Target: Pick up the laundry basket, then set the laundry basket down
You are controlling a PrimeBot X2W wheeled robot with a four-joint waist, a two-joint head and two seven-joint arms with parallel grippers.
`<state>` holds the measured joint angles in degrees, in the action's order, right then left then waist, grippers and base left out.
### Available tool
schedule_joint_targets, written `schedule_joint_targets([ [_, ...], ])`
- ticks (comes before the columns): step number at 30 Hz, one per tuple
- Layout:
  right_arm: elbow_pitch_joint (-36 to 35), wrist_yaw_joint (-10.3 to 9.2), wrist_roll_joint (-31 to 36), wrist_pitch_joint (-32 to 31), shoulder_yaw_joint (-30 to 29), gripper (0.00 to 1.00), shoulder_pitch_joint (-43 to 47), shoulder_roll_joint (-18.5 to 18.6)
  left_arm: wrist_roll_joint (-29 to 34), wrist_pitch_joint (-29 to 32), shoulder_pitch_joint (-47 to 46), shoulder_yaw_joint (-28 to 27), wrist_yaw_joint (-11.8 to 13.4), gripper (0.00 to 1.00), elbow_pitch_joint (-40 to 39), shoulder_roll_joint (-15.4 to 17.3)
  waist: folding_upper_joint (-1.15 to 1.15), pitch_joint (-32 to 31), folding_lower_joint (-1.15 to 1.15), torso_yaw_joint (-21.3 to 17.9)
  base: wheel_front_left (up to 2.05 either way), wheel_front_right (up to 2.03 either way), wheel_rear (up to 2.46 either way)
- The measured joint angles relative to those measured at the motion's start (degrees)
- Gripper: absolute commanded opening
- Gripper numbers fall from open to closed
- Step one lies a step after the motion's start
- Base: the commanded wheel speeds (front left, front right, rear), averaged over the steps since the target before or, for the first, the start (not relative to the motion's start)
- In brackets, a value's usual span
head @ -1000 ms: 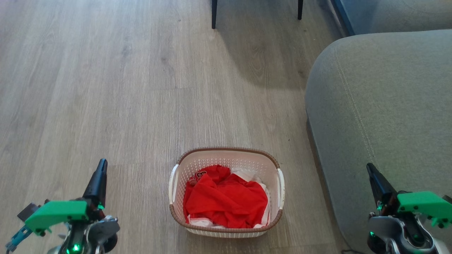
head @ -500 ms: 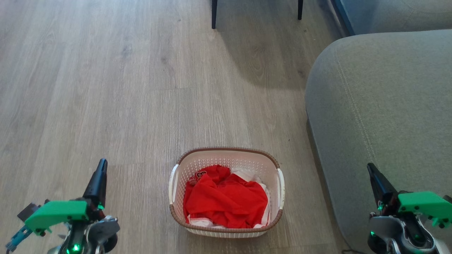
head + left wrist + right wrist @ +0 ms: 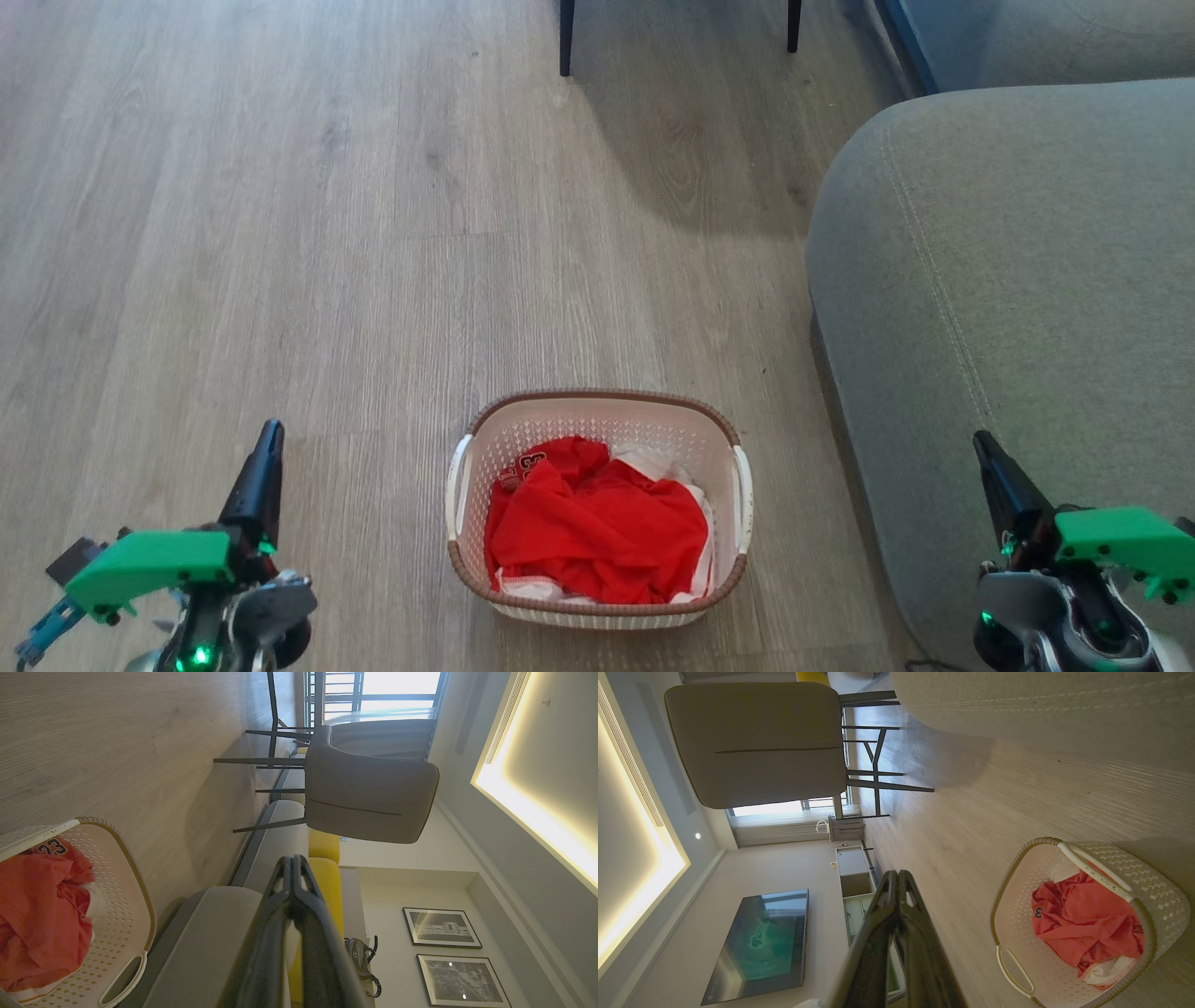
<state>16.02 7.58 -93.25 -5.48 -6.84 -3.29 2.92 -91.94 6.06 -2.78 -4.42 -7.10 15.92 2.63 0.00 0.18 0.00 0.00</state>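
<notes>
The laundry basket (image 3: 597, 411) stands on the wooden floor at the lower middle of the head view, cream-white and perforated, with a brown rim and white side handles. Red and white clothes lie inside it. My left gripper (image 3: 270, 431) hangs shut to the basket's left, well apart from it. My right gripper (image 3: 979, 441) hangs shut to the basket's right, in front of the sofa. The left wrist view shows the laundry basket (image 3: 133, 891) at lower left beside my shut left gripper (image 3: 293, 859). In the right wrist view the laundry basket (image 3: 1155, 891) sits at lower right of my shut right gripper (image 3: 896, 874).
A grey sofa (image 3: 1018, 308) fills the right side, close to the basket. Dark chair legs (image 3: 566, 37) stand on the floor at the far top. A grey chair (image 3: 369, 798) and a television (image 3: 756, 945) appear in the wrist views.
</notes>
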Motion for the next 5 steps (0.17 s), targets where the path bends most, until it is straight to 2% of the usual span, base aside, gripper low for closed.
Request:
schedule_joint_targets([
  [5,0.00,0.00,0.00,-0.02,-0.05,0.00,0.00,-0.01,0.00,0.00,0.00,0.00,0.00,0.00,0.00,0.00,0.00,0.00,0.00,0.00,0.00,0.00,0.00],
])
